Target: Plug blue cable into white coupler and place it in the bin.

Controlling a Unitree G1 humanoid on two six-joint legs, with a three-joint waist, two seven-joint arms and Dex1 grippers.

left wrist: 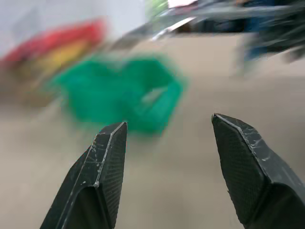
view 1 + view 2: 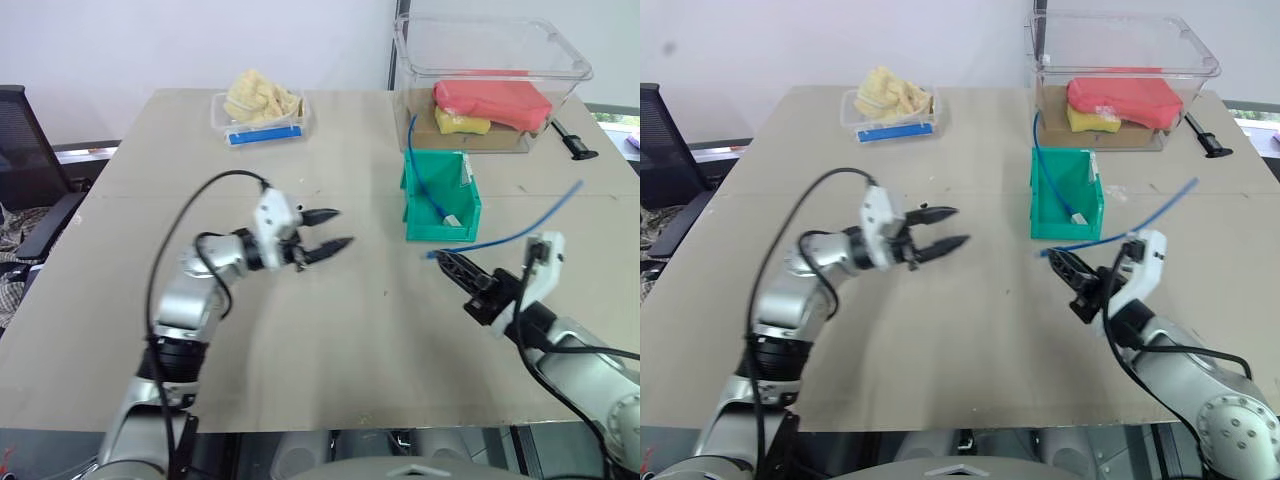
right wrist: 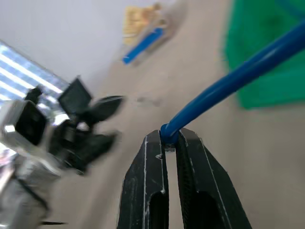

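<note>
Nearest, at the right, the right claw (image 2: pixel 447 262) pinches one end of a thin bright blue cable (image 2: pixel 520 232), whose free length arcs up and to the right over the beige worktop (image 2: pixel 330 340). Holding the very tip probably leaves the plug ready for mating. At the left, the left claw (image 2: pixel 335 228) hangs open and empty, pointing toward the small teal-green plastic bin (image 2: pixel 440 222) further back. Another blue cable (image 2: pixel 425 188) with a small white piece lies inside that bin. I cannot identify the white coupler with any certainty.
</note>
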